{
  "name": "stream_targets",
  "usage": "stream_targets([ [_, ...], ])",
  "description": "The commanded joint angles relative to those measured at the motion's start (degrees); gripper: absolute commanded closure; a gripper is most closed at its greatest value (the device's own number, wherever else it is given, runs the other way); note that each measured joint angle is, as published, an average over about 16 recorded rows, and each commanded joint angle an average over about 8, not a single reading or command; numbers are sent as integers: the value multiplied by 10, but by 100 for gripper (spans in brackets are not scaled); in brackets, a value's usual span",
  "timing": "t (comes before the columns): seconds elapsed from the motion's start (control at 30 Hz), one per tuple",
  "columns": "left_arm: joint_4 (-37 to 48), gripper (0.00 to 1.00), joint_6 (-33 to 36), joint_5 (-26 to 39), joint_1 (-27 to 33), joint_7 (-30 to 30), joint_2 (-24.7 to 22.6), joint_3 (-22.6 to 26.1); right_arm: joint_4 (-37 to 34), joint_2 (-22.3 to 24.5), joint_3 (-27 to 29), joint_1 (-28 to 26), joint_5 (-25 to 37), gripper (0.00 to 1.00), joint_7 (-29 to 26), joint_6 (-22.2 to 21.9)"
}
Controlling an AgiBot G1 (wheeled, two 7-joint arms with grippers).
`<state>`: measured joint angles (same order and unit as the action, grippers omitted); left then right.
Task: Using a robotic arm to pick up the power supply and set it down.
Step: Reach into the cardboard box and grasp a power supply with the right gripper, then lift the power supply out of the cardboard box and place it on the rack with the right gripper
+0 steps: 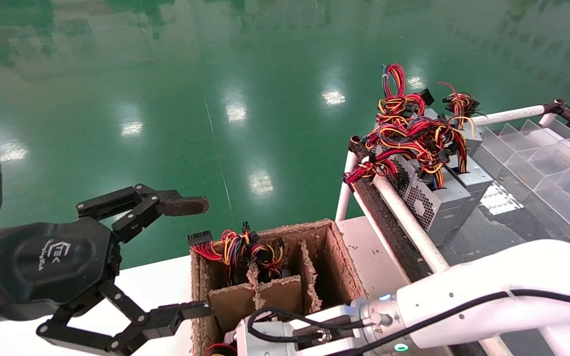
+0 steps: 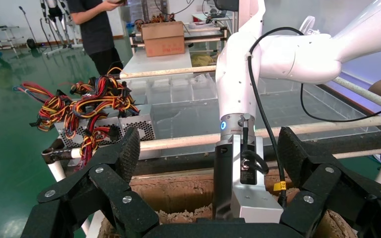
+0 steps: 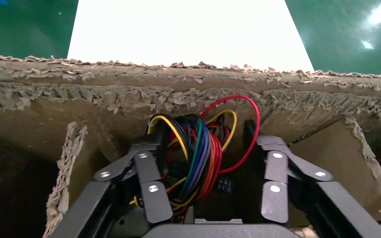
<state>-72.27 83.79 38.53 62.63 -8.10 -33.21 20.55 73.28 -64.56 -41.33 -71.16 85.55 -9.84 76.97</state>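
A grey power supply [image 1: 433, 202] with a perforated vent face and red, yellow and black wires stands on the rack at the right, with a similar unit behind it; it also shows in the left wrist view [image 2: 129, 124]. My white right arm [image 1: 488, 291] reaches down into the cardboard box [image 1: 337, 257]. In there my right gripper [image 3: 203, 139] is open, its black fingers [image 3: 149, 183] on either side of a wire bundle [image 3: 198, 158] that has green, blue and purple strands. My left gripper [image 1: 203, 257] hangs open beside the box, holding nothing.
Cardboard dividers [image 1: 277, 291] split the box, and another wire bundle [image 1: 238, 249] pokes out of its far compartment. A clear plastic divider tray [image 1: 537, 163] lies behind the rack's white rail [image 1: 406, 215]. A person [image 2: 96, 29] stands far off on the green floor.
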Motion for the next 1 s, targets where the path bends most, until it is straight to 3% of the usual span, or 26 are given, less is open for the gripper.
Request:
stream_targets([
  [0.03,0,0,0,0,0,0,0,0,-4,-5,-2,-3,2,100,-1,1],
  [0.57,0,0,0,0,0,0,0,0,-9,0,0,4,1,100,7,-3],
  [1.0,0,0,0,0,0,0,0,0,20,35,36,32,-42,100,14,-28],
])
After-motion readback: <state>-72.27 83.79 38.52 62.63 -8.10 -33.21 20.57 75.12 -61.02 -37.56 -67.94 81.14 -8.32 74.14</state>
